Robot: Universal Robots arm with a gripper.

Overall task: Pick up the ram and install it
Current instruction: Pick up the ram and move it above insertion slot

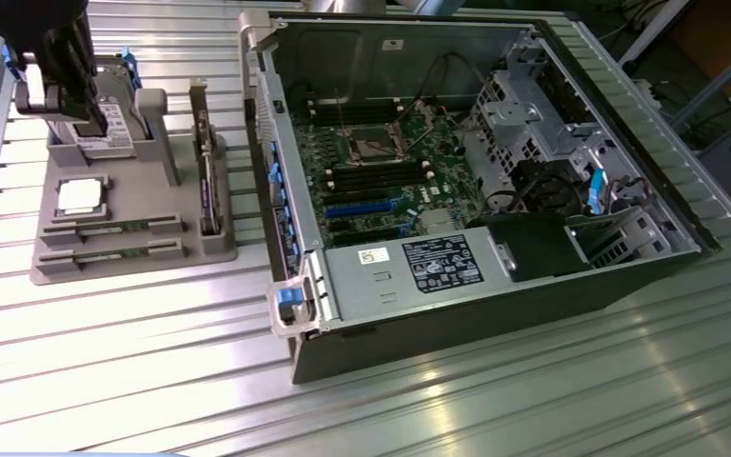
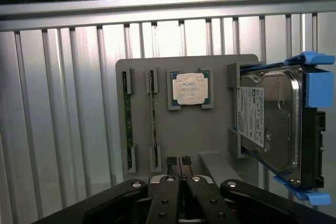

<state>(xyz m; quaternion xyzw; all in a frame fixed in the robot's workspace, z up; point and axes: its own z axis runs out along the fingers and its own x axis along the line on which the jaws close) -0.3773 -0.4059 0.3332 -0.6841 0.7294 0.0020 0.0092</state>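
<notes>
The ram (image 2: 153, 114), a thin green stick, stands edge-up in a grey holder (image 2: 210, 129) near the closed claw (image 2: 178, 162).

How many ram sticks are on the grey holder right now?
2. One ram stick sits in the slot beside the processor chip, the other in the outermost slot of the holder. Others may be hidden behind the claw.
</notes>
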